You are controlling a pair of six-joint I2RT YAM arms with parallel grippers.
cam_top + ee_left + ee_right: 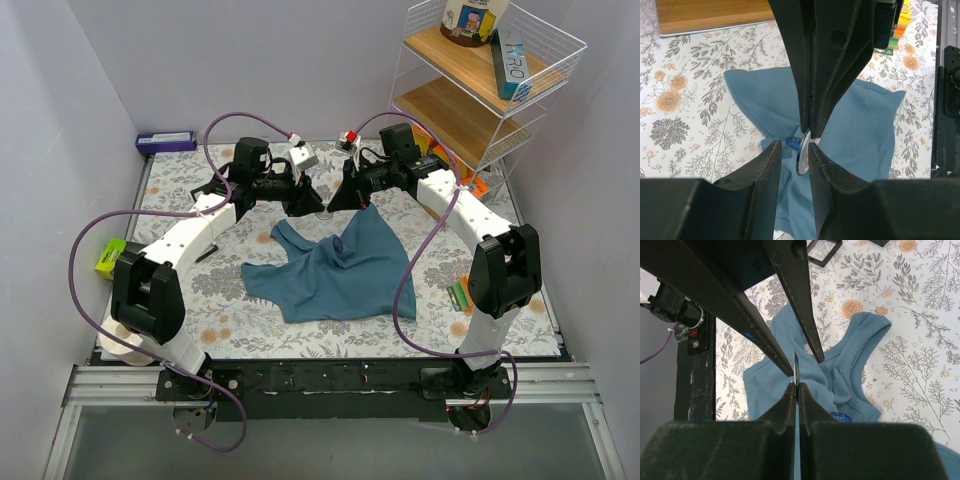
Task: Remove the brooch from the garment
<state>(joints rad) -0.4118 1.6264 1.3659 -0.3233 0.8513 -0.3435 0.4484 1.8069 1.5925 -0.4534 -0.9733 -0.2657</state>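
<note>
On floral-print tabletop point(225, 305), centre: soft teal-blue T-shirt point(335, 275), crumpled, one fold raised. Right hand point(795, 386) pressed together, well above the shirt. Left hand point(795, 146) part-spread w/ tiny whitish round brooch point(802, 157) between its fingers (seen edge-on), just under right fingertips; contact unclear.

Robot lab booth, plain walls point(300, 60), wire shelf point(440, 100)

Whitish brooch point(801, 159) standing edge-on between two sets of jaws, over a teal shirt point(867, 125).
The left gripper point(794, 146) rises from the bottom edge, its jaws slightly apart around the brooch. The right gripper point(810, 127) reaches down from above, jaws pressed together at the brooch's upper edge. The shirt lies bunched on the floral table point(690, 125).
</note>
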